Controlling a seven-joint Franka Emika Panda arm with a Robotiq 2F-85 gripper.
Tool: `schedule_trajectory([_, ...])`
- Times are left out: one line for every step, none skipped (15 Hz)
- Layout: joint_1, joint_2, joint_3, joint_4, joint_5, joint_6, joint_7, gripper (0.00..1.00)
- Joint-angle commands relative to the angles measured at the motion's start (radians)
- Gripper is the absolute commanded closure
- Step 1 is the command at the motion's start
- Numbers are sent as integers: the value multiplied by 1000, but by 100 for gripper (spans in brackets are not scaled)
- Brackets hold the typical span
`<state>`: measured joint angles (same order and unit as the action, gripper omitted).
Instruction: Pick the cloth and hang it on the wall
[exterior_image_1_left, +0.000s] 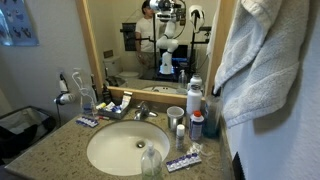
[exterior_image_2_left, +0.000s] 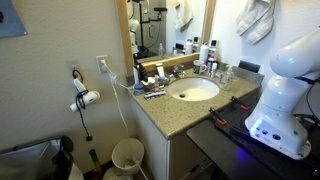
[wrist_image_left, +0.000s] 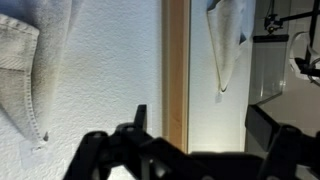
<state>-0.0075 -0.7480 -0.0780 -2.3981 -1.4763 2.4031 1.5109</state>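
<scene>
Close to the wall, the gripper (wrist_image_left: 195, 125) points at it beside the mirror frame (wrist_image_left: 177, 70), fingers spread and empty. Cloth (wrist_image_left: 20, 70) hangs on the wall, up left in the wrist view. Arm (exterior_image_2_left: 285, 70) base stands by the counter (exterior_image_2_left: 232, 93).

We count one cloth (exterior_image_1_left: 255, 55), one sink (exterior_image_1_left: 110, 150), one faucet (exterior_image_1_left: 143, 110) and one mirror (exterior_image_1_left: 150, 35). We also see one hair dryer (exterior_image_2_left: 85, 97), two bins (exterior_image_2_left: 127, 165) and one arm (exterior_image_2_left: 285, 80); the bottles (exterior_image_1_left: 195, 92) by the sink are too small to count.
</scene>
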Motion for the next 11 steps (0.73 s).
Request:
schedule_trajectory([35,-13,73,5,89,-85,-59,0])
schedule_trajectory([46,-9,92,9,121,-108,-68,0])
schedule_trajectory([54,-6,107,10,144,-124,-84,0])
schedule_trajectory([63,-3,113,12,170,-133,-100,0])
schedule_trajectory([66,1,127,14,185,-148,-108,0])
schedule_trajectory([69,2,133,14,199,-153,-117,0])
schedule_trajectory([71,6,141,19,215,-161,-121,0])
schedule_trajectory([70,6,145,17,222,-164,-122,0])
schedule_trajectory([69,11,149,19,229,-167,-126,0])
schedule_trajectory([66,12,155,18,226,-170,-119,0])
schedule_trajectory([67,19,163,21,229,-178,-119,0])
